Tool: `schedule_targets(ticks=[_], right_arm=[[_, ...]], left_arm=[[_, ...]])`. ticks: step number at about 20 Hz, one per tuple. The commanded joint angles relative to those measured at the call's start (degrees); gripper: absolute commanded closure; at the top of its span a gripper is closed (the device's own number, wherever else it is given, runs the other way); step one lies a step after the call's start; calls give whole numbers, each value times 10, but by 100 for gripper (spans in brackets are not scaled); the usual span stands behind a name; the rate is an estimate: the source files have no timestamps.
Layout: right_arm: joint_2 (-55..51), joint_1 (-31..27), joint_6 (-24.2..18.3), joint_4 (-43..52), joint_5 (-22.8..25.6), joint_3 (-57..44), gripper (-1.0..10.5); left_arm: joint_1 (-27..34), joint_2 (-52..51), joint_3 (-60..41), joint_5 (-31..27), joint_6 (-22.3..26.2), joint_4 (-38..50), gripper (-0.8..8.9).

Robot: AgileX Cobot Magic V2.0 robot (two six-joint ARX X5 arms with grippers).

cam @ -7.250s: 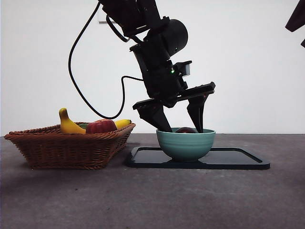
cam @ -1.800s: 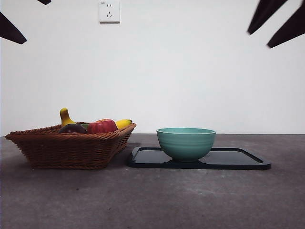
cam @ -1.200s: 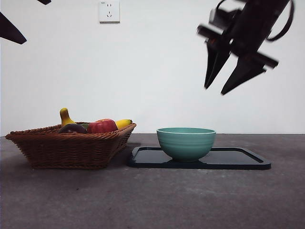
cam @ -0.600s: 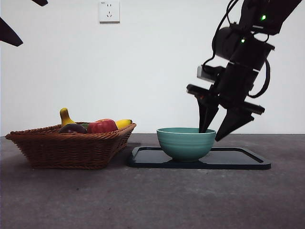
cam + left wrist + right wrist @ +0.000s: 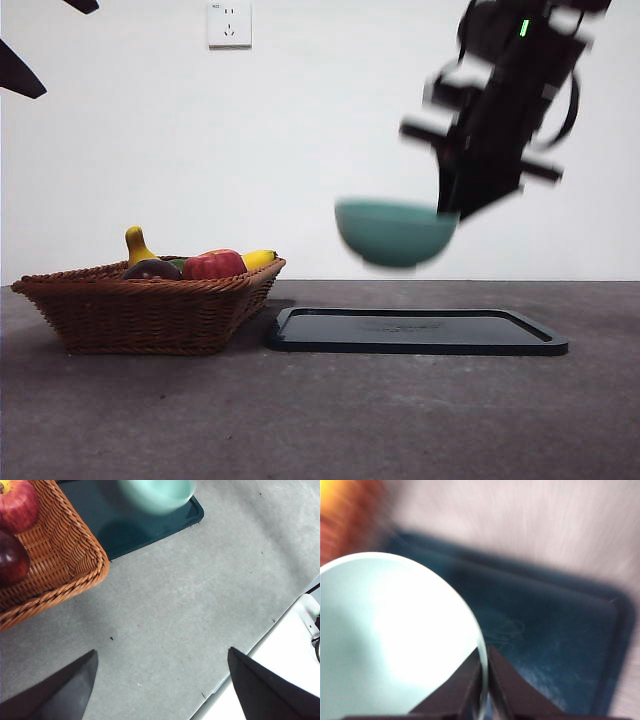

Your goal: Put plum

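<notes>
The plum (image 5: pixel 152 269) (image 5: pixel 10 562), dark maroon, lies in the wicker basket (image 5: pixel 150 310) (image 5: pixel 60 550) beside the red apple (image 5: pixel 212 265) (image 5: pixel 17 505). My right gripper (image 5: pixel 448 210) (image 5: pixel 484 652) is shut on the rim of the teal bowl (image 5: pixel 392 232) (image 5: pixel 395 640). It holds the bowl in the air above the black tray (image 5: pixel 415 332) (image 5: pixel 545 625), and the bowl's inside looks empty. The picture of this arm and the bowl is blurred by motion. My left gripper (image 5: pixel 161 651) hangs open high over the table near the basket, holding nothing.
A yellow banana (image 5: pixel 138 245) also sits in the basket at the table's left. The left arm shows only as black tips (image 5: pixel 20 70) at the top left corner of the front view. The table's edge (image 5: pixel 250 645) runs close by in the left wrist view.
The right gripper came down, shut on the bowl's rim and raised the bowl off the tray. The plum, earlier in the bowl, now lies in the basket. The left arm has withdrawn.
</notes>
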Motion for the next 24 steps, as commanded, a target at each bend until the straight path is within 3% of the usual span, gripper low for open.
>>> schedule_targets(ticks=[1, 6, 9, 13, 19, 24], right_arm=[[-44, 2, -6, -27, 1, 16, 943], [-160, 14, -28, -132, -3, 12, 943], [-218, 31, -30, -148, -2, -21, 943], [-271, 62, -24, -110, 0, -125, 943], [-267, 106, 16, 10, 6, -273, 943], [-218, 122, 26, 58, 16, -312, 943]], left_arm=[[-2, 4, 5, 5, 7, 7, 408], [-2, 4, 5, 5, 7, 7, 408], [-2, 4, 5, 5, 7, 7, 408], [-2, 4, 5, 5, 7, 6, 408], [-2, 4, 5, 5, 7, 6, 408], [-2, 4, 5, 5, 7, 6, 408]])
